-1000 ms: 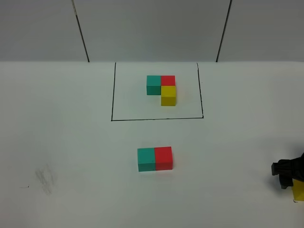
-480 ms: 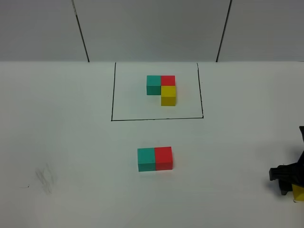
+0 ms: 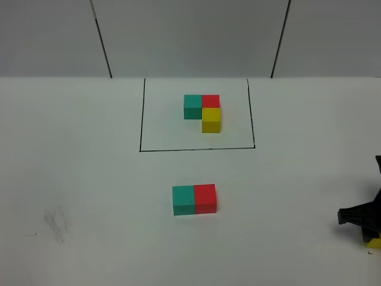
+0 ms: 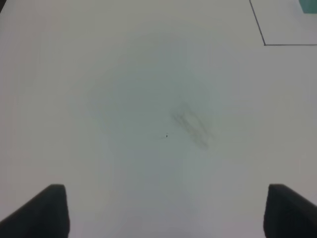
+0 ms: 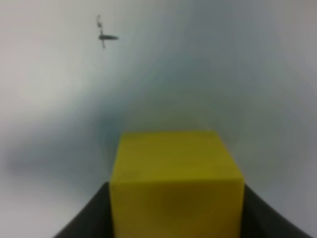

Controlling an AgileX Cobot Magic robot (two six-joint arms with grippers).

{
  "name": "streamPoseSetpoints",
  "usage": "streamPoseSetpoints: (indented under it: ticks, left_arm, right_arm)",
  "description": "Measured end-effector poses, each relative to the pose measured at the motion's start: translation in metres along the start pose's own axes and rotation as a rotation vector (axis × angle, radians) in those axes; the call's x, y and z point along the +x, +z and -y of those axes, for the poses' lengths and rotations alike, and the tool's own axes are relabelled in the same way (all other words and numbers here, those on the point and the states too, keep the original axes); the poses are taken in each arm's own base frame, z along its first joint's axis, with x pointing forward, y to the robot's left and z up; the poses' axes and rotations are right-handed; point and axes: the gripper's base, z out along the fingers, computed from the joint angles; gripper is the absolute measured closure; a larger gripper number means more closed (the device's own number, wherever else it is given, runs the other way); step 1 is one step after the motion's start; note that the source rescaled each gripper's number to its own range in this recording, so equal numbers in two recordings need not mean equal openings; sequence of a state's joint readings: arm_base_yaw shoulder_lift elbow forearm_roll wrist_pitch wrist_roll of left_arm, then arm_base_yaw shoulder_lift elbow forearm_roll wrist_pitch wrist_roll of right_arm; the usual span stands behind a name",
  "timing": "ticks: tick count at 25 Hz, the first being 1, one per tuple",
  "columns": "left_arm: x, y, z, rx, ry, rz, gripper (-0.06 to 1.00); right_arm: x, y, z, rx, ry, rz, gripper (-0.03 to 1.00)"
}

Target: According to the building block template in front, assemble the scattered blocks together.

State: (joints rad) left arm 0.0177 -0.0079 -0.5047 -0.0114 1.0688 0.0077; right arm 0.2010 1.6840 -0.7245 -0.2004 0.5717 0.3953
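The building block template (image 3: 202, 112) is a teal, red and yellow L inside a black outline at the back. A loose teal cube (image 3: 183, 199) and a loose red cube (image 3: 205, 198) sit side by side, touching, in the middle of the table. The loose yellow cube (image 3: 374, 242) is at the far right edge. My right gripper (image 3: 364, 219) is down over it. In the right wrist view the yellow cube (image 5: 176, 183) fills the gap between the two dark fingers (image 5: 86, 218), which touch its sides. My left gripper (image 4: 166, 215) is open and empty over bare table.
The white table (image 3: 89, 179) has a faint grey smudge (image 3: 56, 223) at the front left, also in the left wrist view (image 4: 193, 126). The template's outline corner (image 4: 263, 43) shows there too. Grey wall panels stand behind the table.
My right gripper has moved down and slightly right over the yellow cube, covering more of it. The teal and red pair and the template have not moved.
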Motion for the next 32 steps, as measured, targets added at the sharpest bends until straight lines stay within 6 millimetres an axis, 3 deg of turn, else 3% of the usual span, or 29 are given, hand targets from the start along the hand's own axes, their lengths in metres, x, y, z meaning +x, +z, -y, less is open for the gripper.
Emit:
streamPoseSetpoints:
  ticks: [6, 11, 19, 32]
  left_arm:
    - [0.0, 0.0, 0.0, 0.0, 0.0, 0.0, 0.13]
    - [0.0, 0.0, 0.0, 0.0, 0.0, 0.0, 0.13]
    - [0.0, 0.0, 0.0, 0.0, 0.0, 0.0, 0.13]
    - [0.0, 0.0, 0.0, 0.0, 0.0, 0.0, 0.13]
  right_arm:
    - [0.007, -0.053, -0.003, -0.043, 0.042, 0.053, 0.92]
    - [0.025, -0.077, -0.03, -0.097, -0.033, 0.046, 0.92]
    - [0.045, -0.073, -0.094, -0.196, -0.105, 0.014, 0.92]
    - [0.039, -0.059, -0.202, -0.189, -0.17, 0.014, 0.92]
